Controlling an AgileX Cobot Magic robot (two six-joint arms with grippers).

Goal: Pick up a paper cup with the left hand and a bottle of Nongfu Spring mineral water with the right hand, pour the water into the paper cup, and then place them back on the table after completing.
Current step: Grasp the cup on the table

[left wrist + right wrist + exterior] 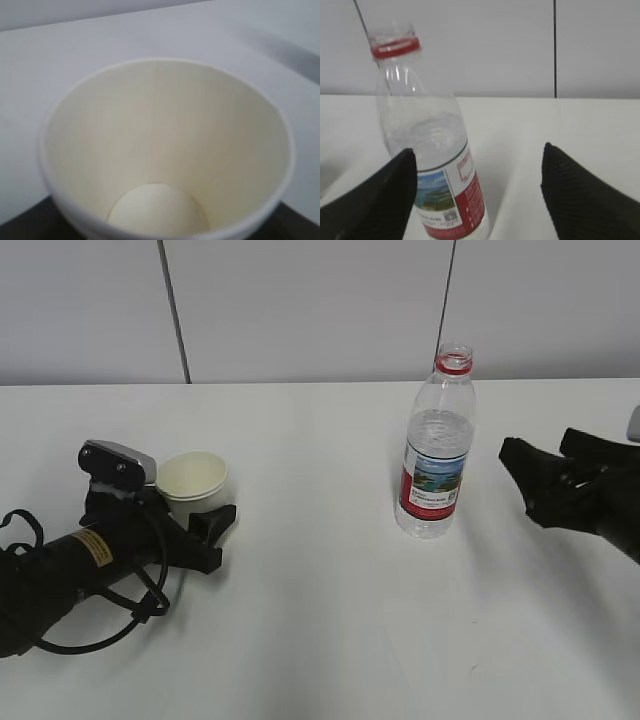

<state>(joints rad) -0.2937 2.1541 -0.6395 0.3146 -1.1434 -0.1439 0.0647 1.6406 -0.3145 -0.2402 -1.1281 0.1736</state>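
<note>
The Nongfu Spring bottle (pixel 434 450) stands upright on the white table (pixel 320 640), long axis vertical, its uncapped mouth with the red neck ring pointing to 12 o'clock; it sits right of centre in the exterior view. The water (pixel 436 435) fills it to about the shoulder. The paper cup (pixel 192 482) stands upright at the left, mouth up, at about 9 o'clock from the bottle and well apart from it.

The left hand (pixel 205 530) lies low at the cup; one finger shows in front of the cup's wall, and whether the jaws press it cannot be told. The left wrist view looks straight into the cup (pixel 165 155), showing it empty and dry, which the exterior view does not settle.

The right hand (pixel 545 475) sits at 3 o'clock from the bottle, apart from it. The right wrist view shows its jaws spread wide, holding nothing, with the bottle (pixel 427 150) beside the left finger (pixel 375 200).
</note>
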